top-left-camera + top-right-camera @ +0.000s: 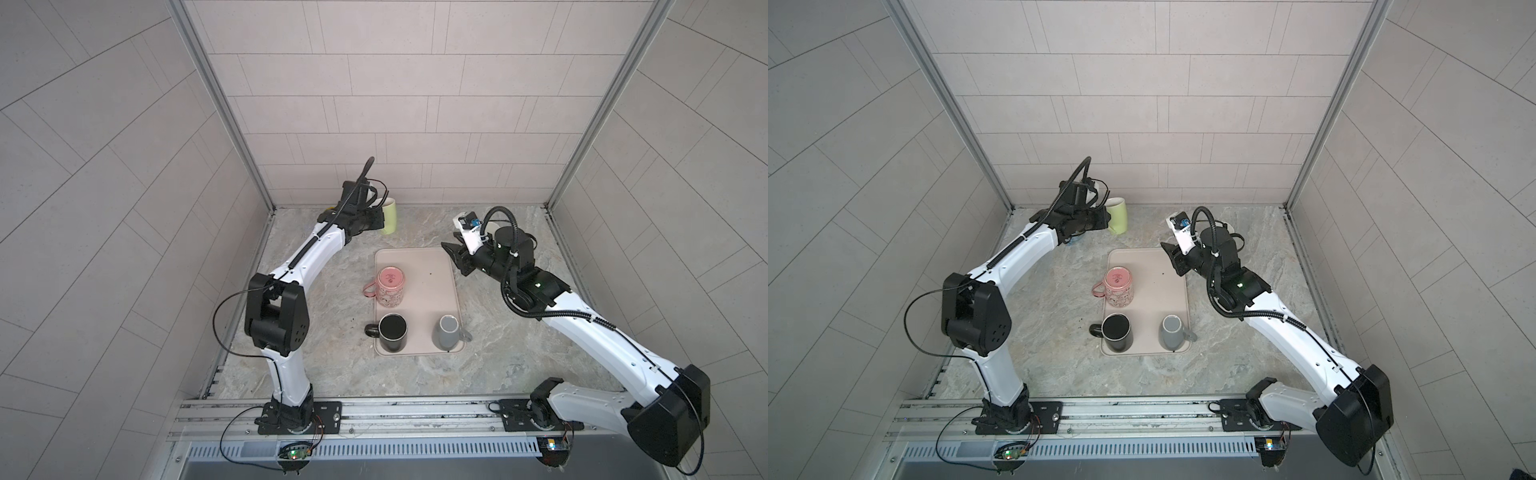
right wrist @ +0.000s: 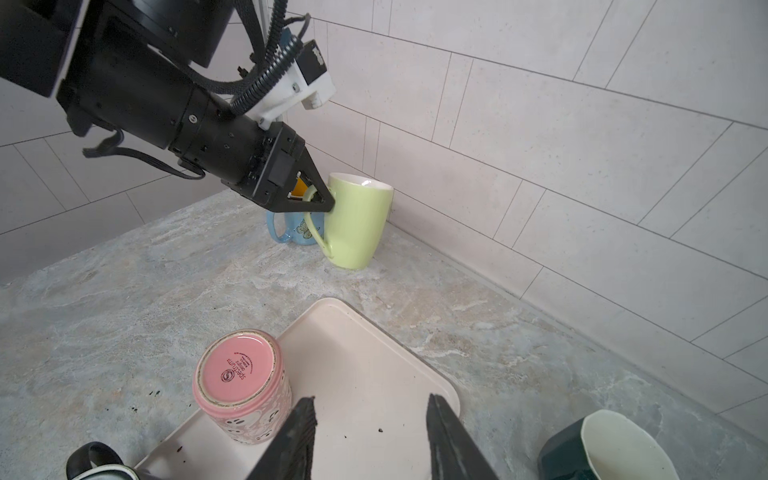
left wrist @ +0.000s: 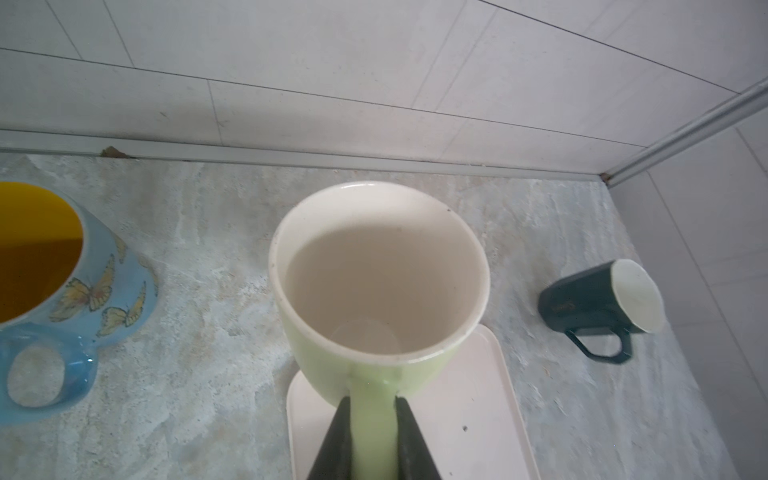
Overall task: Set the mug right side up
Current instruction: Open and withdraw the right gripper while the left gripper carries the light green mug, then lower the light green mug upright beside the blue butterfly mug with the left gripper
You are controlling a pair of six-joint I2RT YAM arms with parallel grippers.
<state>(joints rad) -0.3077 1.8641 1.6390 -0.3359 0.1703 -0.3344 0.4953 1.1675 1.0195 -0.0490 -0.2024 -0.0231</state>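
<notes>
The left gripper (image 2: 328,201) was closed narrowly on the handle of the light green mug (image 2: 359,220), one finger on each side of it, as the left wrist view showed. The mug stood upright, mouth up, by the back wall beside a blue butterfly mug (image 3: 104,282). Whether its base touched the countertop (image 2: 124,282) could not be told. The right gripper (image 2: 371,400) hovered over the far right corner of the beige tray (image 2: 374,353), jaws partly open and holding nothing. A pink mug (image 2: 241,382) sat upside down on the tray.
</notes>
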